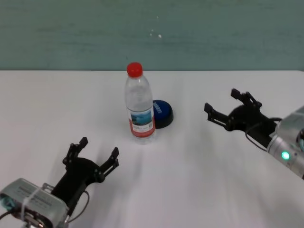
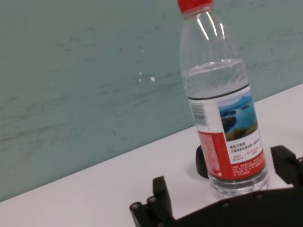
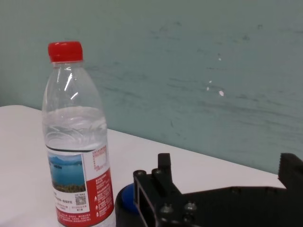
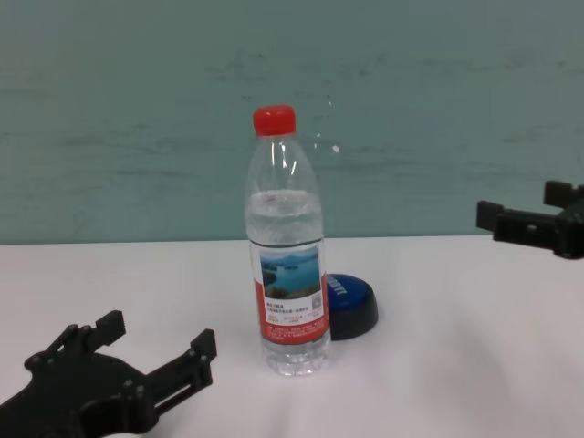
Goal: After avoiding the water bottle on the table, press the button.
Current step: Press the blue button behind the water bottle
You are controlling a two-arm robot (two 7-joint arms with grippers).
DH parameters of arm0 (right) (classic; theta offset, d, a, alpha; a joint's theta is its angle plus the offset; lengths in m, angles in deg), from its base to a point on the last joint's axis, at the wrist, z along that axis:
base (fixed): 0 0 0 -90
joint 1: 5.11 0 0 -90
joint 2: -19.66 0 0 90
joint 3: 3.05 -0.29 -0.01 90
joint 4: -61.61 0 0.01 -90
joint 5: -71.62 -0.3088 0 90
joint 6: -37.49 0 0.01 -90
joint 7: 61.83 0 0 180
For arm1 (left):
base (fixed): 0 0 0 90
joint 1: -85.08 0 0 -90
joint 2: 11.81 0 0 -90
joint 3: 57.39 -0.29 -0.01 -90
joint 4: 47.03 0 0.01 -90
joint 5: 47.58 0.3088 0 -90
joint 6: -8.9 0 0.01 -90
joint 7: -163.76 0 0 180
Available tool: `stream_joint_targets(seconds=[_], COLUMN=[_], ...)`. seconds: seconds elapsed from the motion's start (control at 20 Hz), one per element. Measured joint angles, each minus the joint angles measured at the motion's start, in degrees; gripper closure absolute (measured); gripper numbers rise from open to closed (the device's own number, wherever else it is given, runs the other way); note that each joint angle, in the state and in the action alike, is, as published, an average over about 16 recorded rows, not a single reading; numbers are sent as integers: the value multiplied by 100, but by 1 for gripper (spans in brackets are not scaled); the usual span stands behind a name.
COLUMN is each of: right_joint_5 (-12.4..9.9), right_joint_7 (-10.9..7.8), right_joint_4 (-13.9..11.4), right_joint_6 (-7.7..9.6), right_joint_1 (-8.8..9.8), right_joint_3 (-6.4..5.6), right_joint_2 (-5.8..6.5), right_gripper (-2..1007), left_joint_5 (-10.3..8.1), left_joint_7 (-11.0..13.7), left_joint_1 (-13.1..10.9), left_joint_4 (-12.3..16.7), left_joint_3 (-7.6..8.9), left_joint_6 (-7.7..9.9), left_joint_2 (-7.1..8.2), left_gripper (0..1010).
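Note:
The water bottle (image 1: 140, 102) stands upright at mid-table, clear with a red cap and a lake label. The blue button (image 1: 162, 113) sits just behind it to the right, partly hidden by it. My left gripper (image 1: 99, 147) is open and empty, near the front left, short of the bottle. My right gripper (image 1: 221, 100) is open and empty, off to the right of the button, with a gap between them. In the chest view the bottle (image 4: 290, 274) stands in front of the button (image 4: 351, 304). The right wrist view shows the bottle (image 3: 75, 142) with the button (image 3: 124, 203) beside it.
The white table (image 1: 199, 175) spreads wide around both arms. A teal wall (image 1: 213, 33) runs along its far edge. The left wrist view shows the bottle (image 2: 222, 104) close ahead of the left fingers (image 2: 160, 189).

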Motion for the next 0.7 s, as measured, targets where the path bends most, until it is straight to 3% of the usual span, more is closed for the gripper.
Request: stream_joint_targets(seconds=[0.35, 0.7], right_joint_5=[-12, 9], right_joint_7=[-133, -236], right_joint_4=[514, 1044], right_joint_6=[93, 123], right_joint_1=[-563, -1061], right_joint_3=[232, 480], right_joint_2=[11, -78], right_gripper=[1, 1], left_joint_5=[0, 0], left_joint_7=[0, 0], left_joint_1=[0, 0], left_joint_4=[0, 0], left_joint_3=[0, 0], left_joint_6=[0, 0], left_joint_2=[0, 0], left_gripper=[10, 10])
